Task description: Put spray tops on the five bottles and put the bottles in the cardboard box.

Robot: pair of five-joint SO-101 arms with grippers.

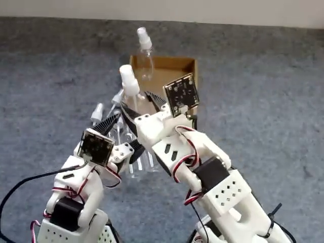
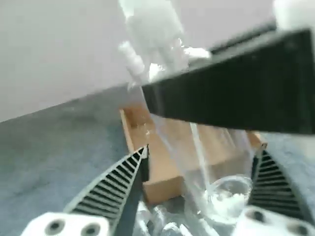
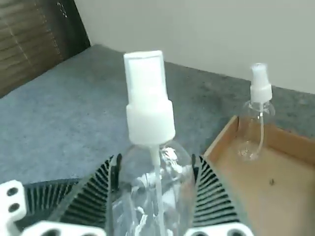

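- Your right gripper (image 3: 156, 162) is closed on a clear bottle (image 3: 150, 196). It stands upright w/ a white spray top (image 3: 147, 98) on.
- You hold this bottle just in front of the cardboard box (image 1: 172, 71), not inside it.
- Your left gripper (image 2: 201, 152) has its jaws wide apart and grips nothing. A clear bottle base shows between them and touches neither.
- One capped bottle (image 1: 146, 58) stands upright in the box, at a back corner.
- More bottles (image 1: 97, 113) are on the grey mat (image 1: 263, 101) near your left gripper. I cannot count them.
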